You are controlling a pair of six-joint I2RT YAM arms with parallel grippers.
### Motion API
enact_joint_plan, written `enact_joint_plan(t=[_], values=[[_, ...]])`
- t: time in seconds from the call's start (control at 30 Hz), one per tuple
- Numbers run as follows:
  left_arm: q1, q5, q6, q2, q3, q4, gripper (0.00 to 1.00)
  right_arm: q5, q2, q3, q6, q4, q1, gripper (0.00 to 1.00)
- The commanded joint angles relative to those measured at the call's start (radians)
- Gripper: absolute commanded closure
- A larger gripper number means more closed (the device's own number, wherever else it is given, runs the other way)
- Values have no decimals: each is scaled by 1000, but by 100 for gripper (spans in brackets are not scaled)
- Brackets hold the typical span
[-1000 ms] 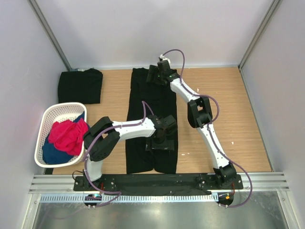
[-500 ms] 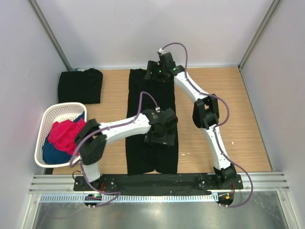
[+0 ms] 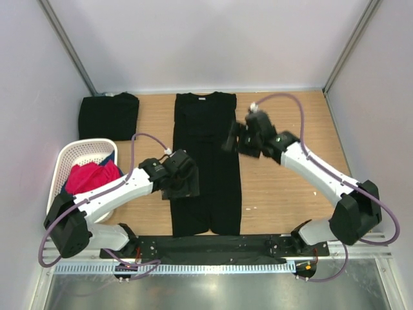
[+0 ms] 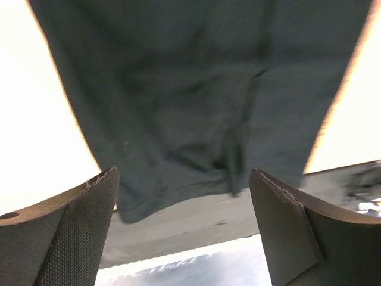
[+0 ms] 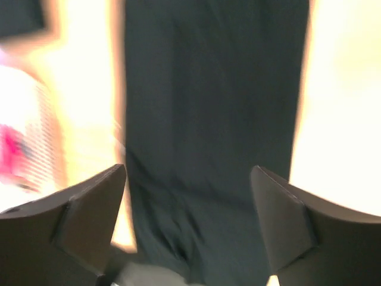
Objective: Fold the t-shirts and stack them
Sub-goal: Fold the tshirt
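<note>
Black t-shirt, folded lengthwise into a long narrow strip, flat down the middle of the wooden tabletop, collar end at the far side, hem close to the arm bases. Second black t-shirt, folded into a compact square, at the far left corner, well apart from the first. White mesh basket at the left edge, holding a red-pink garment on top of a blue garment. Left claw over the long shirt's left edge, about halfway down; jaws spread wide, gripping nothing, hem showing between its fingers in the wrist view. Right claw over the same shirt's right edge, farther up; jaws likewise wide apart and empty, cloth blurred beneath.
</note>
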Motion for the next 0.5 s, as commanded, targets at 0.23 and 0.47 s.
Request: enact_joint_plan(t=[0.23,0.47], values=[[-69,-67,-69,16,-106,219,41,136,-238,-559,292,-28,228,46],[-197,-163,-155,114,-167,214,49,198,-76,-536,284,-19,394,49]])
